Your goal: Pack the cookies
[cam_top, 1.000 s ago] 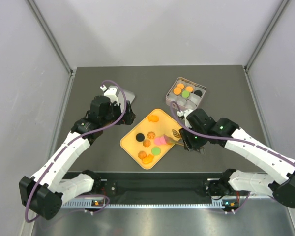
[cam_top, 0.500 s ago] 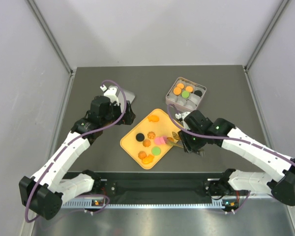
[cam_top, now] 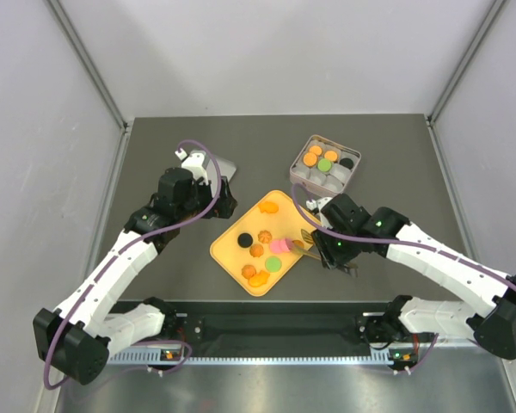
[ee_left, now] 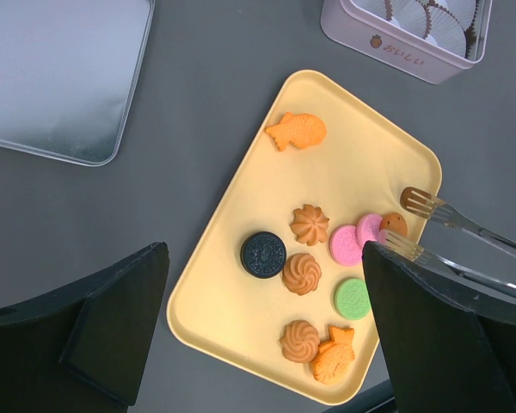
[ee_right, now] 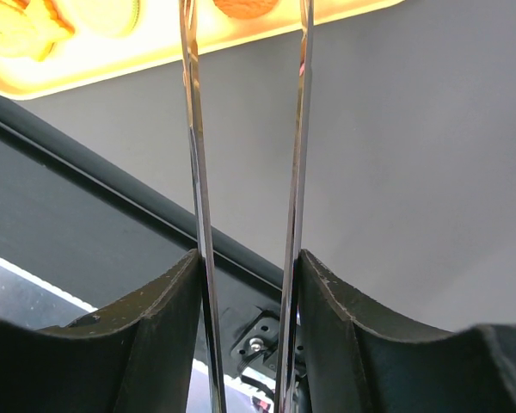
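Several cookies lie on the orange tray (cam_top: 228, 256): a black one (cam_top: 244, 240), pink ones (cam_top: 278, 246), a green one (cam_top: 275, 262) and orange swirls. My right gripper (cam_top: 328, 247) is shut on metal tongs (cam_top: 305, 241). The tongs' arms (ee_right: 193, 172) stand apart. In the left wrist view their tips (ee_left: 417, 225) flank a small brown-orange cookie (ee_left: 394, 223) beside the pink cookies (ee_left: 347, 244). My left gripper (ee_left: 265, 258) is open and empty, hovering above the table left of the tray (ee_left: 361, 163). The pink tin (cam_top: 303, 151) holds orange, green and black cookies.
A grey tin lid (ee_left: 60, 77) lies on the dark table left of the tray, partly under my left gripper (cam_top: 226, 202). The tin's near wall (ee_left: 396, 56) shows behind the tray. The table's near edge rail runs just below the tray (ee_right: 155, 47).
My right arm has barely moved, keeping the tong tips at the tray's right side by the pink cookies. The left arm has not moved.
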